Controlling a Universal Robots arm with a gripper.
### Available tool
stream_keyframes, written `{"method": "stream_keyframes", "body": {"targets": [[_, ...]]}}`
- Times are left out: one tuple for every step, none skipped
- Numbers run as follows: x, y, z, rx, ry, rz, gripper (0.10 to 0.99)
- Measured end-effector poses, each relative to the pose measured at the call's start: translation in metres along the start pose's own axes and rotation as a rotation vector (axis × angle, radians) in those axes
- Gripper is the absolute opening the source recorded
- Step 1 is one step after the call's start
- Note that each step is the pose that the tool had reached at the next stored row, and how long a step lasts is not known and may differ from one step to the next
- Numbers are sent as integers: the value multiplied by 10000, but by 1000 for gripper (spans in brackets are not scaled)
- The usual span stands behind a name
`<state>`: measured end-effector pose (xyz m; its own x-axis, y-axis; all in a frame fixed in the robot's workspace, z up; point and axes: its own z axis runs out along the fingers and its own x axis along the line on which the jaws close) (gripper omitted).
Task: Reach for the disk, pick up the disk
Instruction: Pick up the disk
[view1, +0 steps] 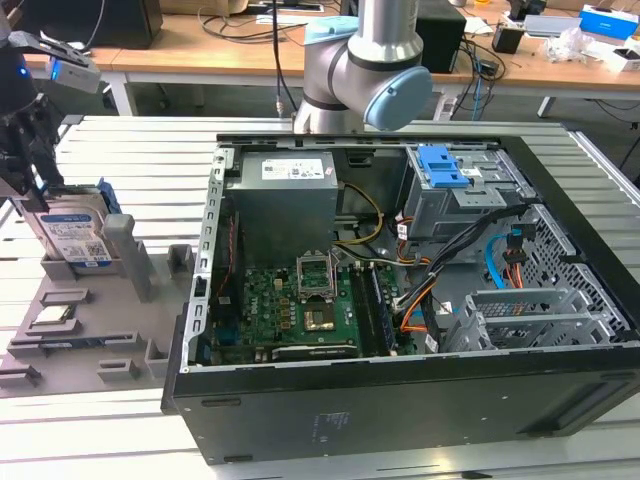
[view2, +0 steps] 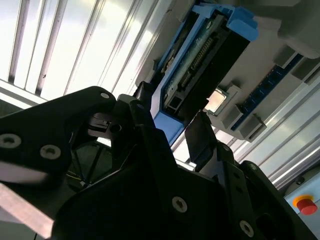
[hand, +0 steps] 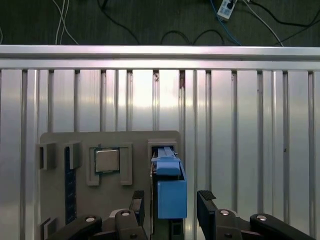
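**Gripper released, one finger on each side of the standing disk**

In the first wrist view you see your gripper (hand: 171, 202) released. Its two black fingers (hand: 205, 199) are apart, one on each side of the disk (hand: 171, 187). A small gap shows between each finger and the blue bracket, so nothing is grasped. The disk stands on its edge in a slot of the grey holder plate (hand: 135, 141). Near it on the same plate, a square processor chip (hand: 107, 161) lies flat in its frame. The plate lies on the slatted metal surface (hand: 240, 125).

In the exterior view the gripper is at the top edge of the disk, at the exterior view's left, and the label with barcodes faces the camera. Further to the exterior view's right, an open computer case (view1: 400, 400) lies on the same surface. Inside it you see a green board (view1: 290, 305), a grey power supply box (view1: 285, 190) and a drive cage with a blue latch (view1: 445, 165). Behind the case stands the arm (view1: 355, 60), and behind that are wooden desks (view1: 200, 50) with cables.
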<state>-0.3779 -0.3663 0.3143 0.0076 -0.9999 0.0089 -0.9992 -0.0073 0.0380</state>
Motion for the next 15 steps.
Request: {"method": "stream_keyframes", "body": {"targets": [[0,-3,10,0,0,0,545],[0,-5,19,0,0,0,545],[0,-6,25,0,0,0,545],[0,-8,32,0,0,0,545],[0,-10,40,1,-1,0,545],[0,-11,46,0,0,-1,545],[0,-13,55,0,0,0,545],[0,-15,61,0,0,-1,545],[0,-17,70,-1,0,-1,545],[0,-19,81,0,1,0,545],[0,-21,87,0,0,-1,545],[0,-22,93,-1,0,-1,545],[-1,-24,103,-1,0,0,545],[-1,-25,108,-1,0,0,545],[-1,-27,115,1,0,0,545]]}}
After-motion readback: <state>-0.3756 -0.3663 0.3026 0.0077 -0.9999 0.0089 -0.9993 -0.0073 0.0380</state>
